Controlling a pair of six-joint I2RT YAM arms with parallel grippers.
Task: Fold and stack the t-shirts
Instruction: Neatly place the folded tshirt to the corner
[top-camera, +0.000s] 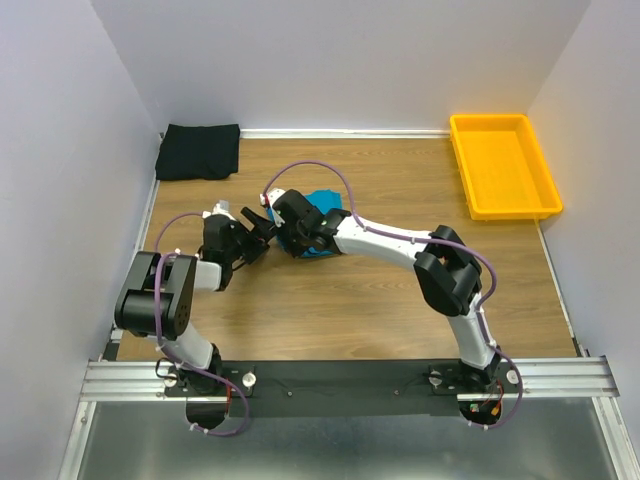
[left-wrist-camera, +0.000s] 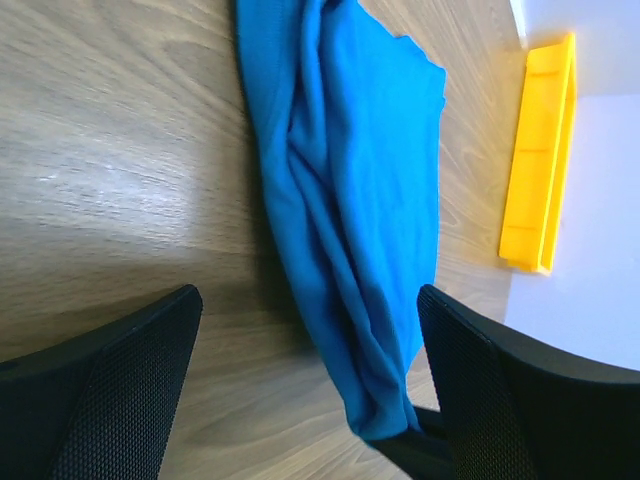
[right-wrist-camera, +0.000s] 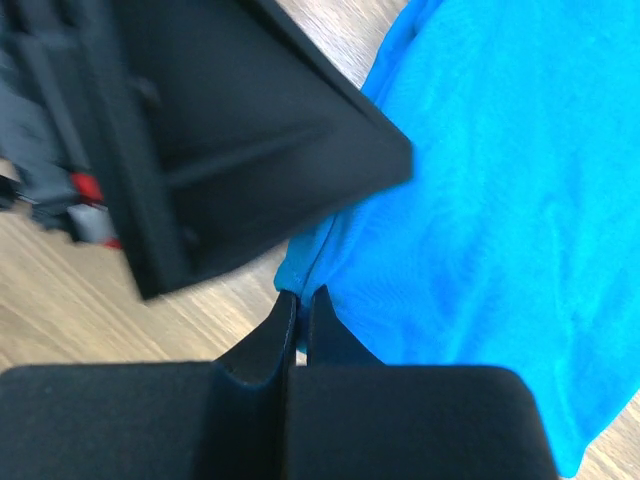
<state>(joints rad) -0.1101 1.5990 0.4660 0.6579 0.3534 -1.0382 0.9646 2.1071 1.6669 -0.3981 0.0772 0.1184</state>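
Teal-blue shirt (left-wrist-camera: 350, 200) stretched long-ways between jaws of wide-open left gripper (left-wrist-camera: 308, 300); its end pinched tight in shut right gripper (right-wrist-camera: 300, 300), both arms close.

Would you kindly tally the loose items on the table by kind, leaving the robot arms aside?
T-shirts: 2, the teal-blue t-shirt and the black t-shirt
Trays: 1, the yellow tray
Total: 3
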